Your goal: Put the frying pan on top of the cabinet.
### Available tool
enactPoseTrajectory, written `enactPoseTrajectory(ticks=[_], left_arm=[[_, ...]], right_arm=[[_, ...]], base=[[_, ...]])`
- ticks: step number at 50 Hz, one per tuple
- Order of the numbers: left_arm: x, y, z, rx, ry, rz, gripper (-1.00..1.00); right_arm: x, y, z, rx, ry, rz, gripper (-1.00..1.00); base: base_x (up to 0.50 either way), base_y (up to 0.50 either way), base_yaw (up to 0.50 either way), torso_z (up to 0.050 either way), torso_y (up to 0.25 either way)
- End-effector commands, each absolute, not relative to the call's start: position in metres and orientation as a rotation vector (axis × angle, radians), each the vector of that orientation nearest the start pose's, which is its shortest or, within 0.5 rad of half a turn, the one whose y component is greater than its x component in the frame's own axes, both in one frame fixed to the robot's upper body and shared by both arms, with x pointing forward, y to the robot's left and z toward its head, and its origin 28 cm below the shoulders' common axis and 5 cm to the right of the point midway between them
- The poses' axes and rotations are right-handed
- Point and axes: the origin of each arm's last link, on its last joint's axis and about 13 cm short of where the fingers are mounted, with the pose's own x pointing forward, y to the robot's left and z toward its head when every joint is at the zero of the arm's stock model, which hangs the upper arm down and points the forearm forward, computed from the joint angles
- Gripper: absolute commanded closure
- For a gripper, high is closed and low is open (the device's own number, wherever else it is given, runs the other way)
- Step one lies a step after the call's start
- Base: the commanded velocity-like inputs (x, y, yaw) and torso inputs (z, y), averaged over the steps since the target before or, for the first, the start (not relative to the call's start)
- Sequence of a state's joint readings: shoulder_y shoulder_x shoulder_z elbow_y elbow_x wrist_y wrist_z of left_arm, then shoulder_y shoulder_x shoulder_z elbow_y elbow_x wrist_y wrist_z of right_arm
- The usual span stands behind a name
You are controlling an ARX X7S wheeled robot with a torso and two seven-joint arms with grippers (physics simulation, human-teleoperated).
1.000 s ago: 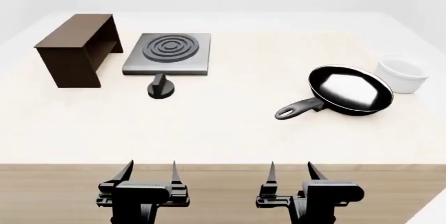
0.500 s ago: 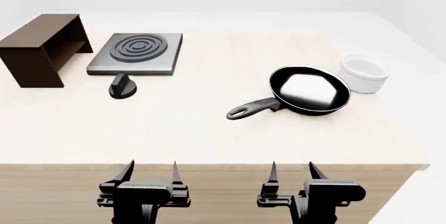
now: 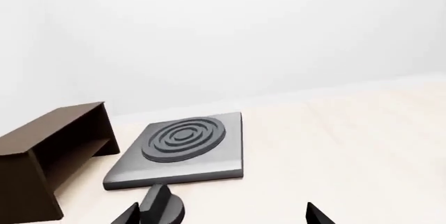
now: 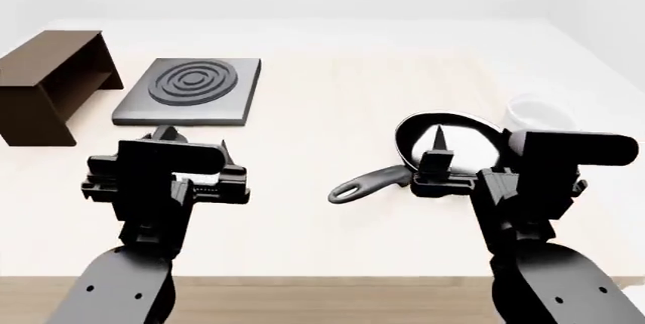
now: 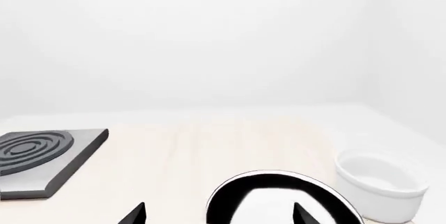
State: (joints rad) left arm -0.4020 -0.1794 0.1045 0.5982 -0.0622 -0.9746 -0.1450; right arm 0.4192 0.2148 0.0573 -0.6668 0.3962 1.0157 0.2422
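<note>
The frying pan [image 4: 458, 129] lies on the table at the right, black with a glossy inside, its long handle [image 4: 368, 183] pointing to the near left. My right gripper [image 4: 473, 143] hangs open over the pan's near side and hides part of it. The right wrist view shows the pan [image 5: 241, 198] between that open gripper's [image 5: 219, 214] tips. The cabinet [image 4: 45, 82] stands at the far left, its open side facing right; it also shows in the left wrist view [image 3: 49, 151]. My left gripper [image 4: 192, 139] [image 3: 223, 216] is open and empty, near the hotplate's front.
A square grey hotplate [image 4: 192, 90] [image 3: 181, 148] [image 5: 42, 161] with rings sits right of the cabinet. Its black knob [image 3: 162, 209] lies by the left gripper's tip. A white bowl [image 4: 539, 112] [image 5: 379, 185] stands beyond the pan at the right. Pale tabletop [image 4: 322, 112] lies between hotplate and pan.
Both arms have risen from below the table's front edge and reached forward over the table. The right gripper now covers part of the pan; the left hides the knob in the head view.
</note>
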Motion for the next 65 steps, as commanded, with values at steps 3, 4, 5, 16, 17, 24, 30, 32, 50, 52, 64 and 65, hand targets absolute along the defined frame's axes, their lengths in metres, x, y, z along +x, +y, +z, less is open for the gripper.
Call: enactPoseTrajectory(ticks=[3, 4, 5, 16, 17, 24, 30, 32, 50, 52, 64, 65], left_arm=[[0.248, 0.225, 0.177, 0.174, -0.008, 0.089, -1.0], [0.248, 0.225, 0.177, 0.178, -0.01, 0.093, -1.0], [0.249, 0.225, 0.176, 0.18, -0.01, 0.095, -1.0], [0.25, 0.225, 0.175, 0.181, -0.009, 0.091, -1.0], [0.249, 0.225, 0.176, 0.182, -0.013, 0.093, -1.0], [0.249, 0.227, 0.175, 0.188, -0.018, 0.096, -1.0], [0.248, 0.228, 0.173, 0.18, -0.012, 0.087, -1.0], [0.248, 0.228, 0.173, 0.181, -0.012, 0.087, -1.0], [0.248, 0.227, 0.176, 0.188, -0.011, 0.082, -1.0], [0.248, 0.227, 0.175, 0.188, -0.01, 0.082, -1.0], [0.248, 0.227, 0.17, 0.184, -0.002, 0.079, -1.0], [0.248, 0.227, 0.17, 0.179, 0.0, 0.079, -1.0]], right_arm=[[0.232, -0.124, 0.2, 0.009, -0.088, -0.019, -1.0], [0.232, -0.124, 0.199, 0.011, -0.085, -0.017, -1.0], [0.232, -0.124, 0.199, 0.01, -0.082, -0.015, -1.0], [0.231, -0.124, 0.197, 0.006, -0.072, -0.004, -1.0], [0.231, -0.124, 0.197, 0.007, -0.072, 0.001, -1.0], [0.232, -0.124, 0.195, 0.014, -0.075, 0.001, -1.0], [0.233, -0.123, 0.191, 0.042, -0.071, 0.034, -1.0], [0.233, -0.123, 0.192, 0.043, -0.072, 0.034, -1.0], [0.234, -0.124, 0.188, 0.04, -0.088, 0.037, -1.0], [0.235, -0.125, 0.189, 0.043, -0.084, 0.035, -1.0], [0.233, -0.124, 0.185, 0.035, -0.072, 0.046, -1.0], [0.233, -0.125, 0.184, 0.029, -0.075, 0.041, -1.0]], base=[[0.5, 0.0, 0.0, 0.0, 0.0], [0.5, 0.0, 0.0, 0.0, 0.0], [0.5, 0.0, 0.0, 0.0, 0.0], [0.5, 0.0, 0.0, 0.0, 0.0], [0.5, 0.0, 0.0, 0.0, 0.0], [0.5, 0.0, 0.0, 0.0, 0.0], [0.42, 0.0, 0.0, 0.0, 0.003], [0.5, 0.0, 0.0, 0.0, 0.0], [0.24, 0.0, 0.0, 0.0, 0.001], [0.0, 0.0, 0.0, 0.0, 0.0], [0.42, 0.0, 0.0, 0.0, 0.0], [0.0, 0.0, 0.0, 0.0, 0.0]])
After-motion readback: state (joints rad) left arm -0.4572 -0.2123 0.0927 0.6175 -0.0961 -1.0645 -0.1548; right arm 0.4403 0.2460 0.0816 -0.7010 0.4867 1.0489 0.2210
